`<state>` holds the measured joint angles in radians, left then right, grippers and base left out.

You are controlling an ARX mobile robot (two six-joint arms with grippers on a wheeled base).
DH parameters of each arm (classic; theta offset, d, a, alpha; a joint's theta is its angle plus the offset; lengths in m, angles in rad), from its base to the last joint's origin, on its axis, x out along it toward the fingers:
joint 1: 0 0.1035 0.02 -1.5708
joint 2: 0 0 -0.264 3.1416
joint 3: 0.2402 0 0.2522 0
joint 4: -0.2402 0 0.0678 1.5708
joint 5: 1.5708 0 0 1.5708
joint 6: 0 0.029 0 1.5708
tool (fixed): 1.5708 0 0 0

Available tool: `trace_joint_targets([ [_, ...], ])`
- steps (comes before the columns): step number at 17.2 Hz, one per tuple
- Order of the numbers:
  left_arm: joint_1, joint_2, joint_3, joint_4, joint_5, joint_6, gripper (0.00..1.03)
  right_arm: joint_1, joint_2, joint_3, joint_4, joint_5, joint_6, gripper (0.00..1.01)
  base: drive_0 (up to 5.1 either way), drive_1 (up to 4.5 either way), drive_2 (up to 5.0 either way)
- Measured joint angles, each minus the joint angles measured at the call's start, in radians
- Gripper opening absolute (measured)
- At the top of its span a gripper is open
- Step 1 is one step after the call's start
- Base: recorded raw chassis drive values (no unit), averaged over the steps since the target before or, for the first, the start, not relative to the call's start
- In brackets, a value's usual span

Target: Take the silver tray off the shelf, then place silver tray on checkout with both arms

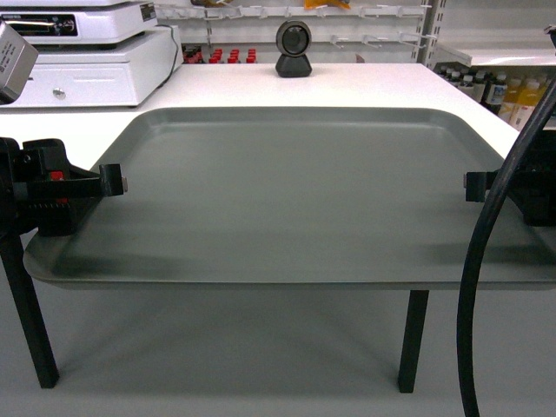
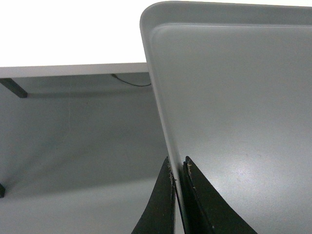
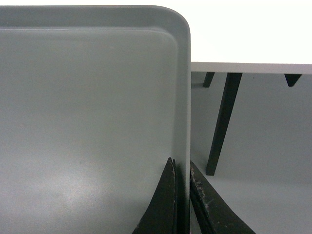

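The silver tray [image 1: 295,200] hangs level between my two grippers. Its far edge reaches over the front of the white checkout [image 1: 365,82], and its near part overhangs the floor. My left gripper [image 1: 117,182] is shut on the tray's left rim, and my right gripper [image 1: 473,187] is shut on the right rim. In the left wrist view the rim of the tray [image 2: 234,97] runs between the jaws of the left gripper [image 2: 178,168]. The right wrist view shows the same grip: the right gripper [image 3: 181,168] pinches the edge of the tray [image 3: 87,97]. A black scanner [image 1: 294,48] stands at the checkout's back.
A white cash register [image 1: 87,52] sits on the checkout's back left. Store shelves with bottles [image 1: 508,91] stand at the back right. Dark table legs [image 1: 413,339] go down below the tray. A thick black cable [image 1: 482,278] hangs at my right.
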<state>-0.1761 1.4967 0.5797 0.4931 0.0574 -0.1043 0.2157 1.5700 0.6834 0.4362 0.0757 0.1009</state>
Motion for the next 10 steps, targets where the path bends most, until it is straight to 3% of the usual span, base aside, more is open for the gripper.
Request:
trace_joint_targets([
  [10,0.000,0.000,0.000,0.001,0.000,0.000,0.04,0.000,0.000,0.000,0.002,0.000,0.000,0.03,0.1,4.24,-4.1],
])
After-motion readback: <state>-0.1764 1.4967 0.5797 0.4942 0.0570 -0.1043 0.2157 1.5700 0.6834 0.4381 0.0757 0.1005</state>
